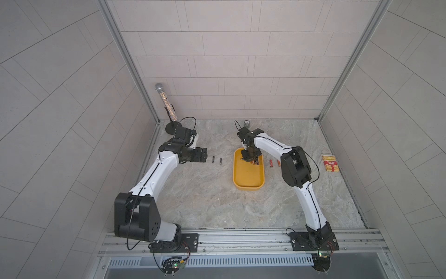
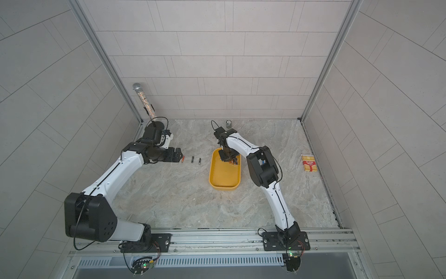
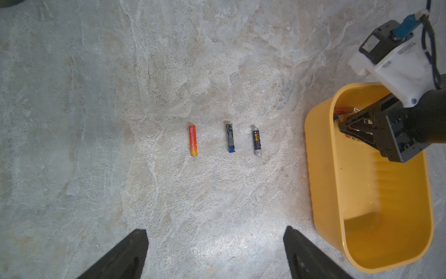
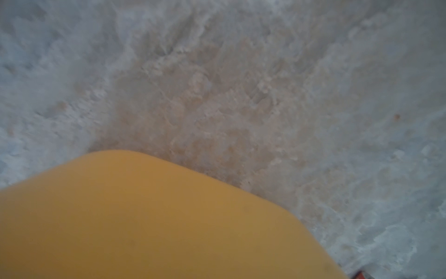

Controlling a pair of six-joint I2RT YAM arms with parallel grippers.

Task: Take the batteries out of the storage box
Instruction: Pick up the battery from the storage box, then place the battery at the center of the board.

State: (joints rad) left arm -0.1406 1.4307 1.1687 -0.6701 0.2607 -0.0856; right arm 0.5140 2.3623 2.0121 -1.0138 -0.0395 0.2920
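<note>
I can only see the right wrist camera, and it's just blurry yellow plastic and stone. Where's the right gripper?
Observer: The right gripper is down inside the storage box, at its far end, among the batteries in the box.
Operator: Is it holding one?
Observer: Its jaws look shut, but I cannot tell whether a battery sits between them.
Operator: Any out yet?
Observer: Yes. A row of three batteries lies on the table beside the box: one orange, one black with a blue end, one black and silver.
</note>
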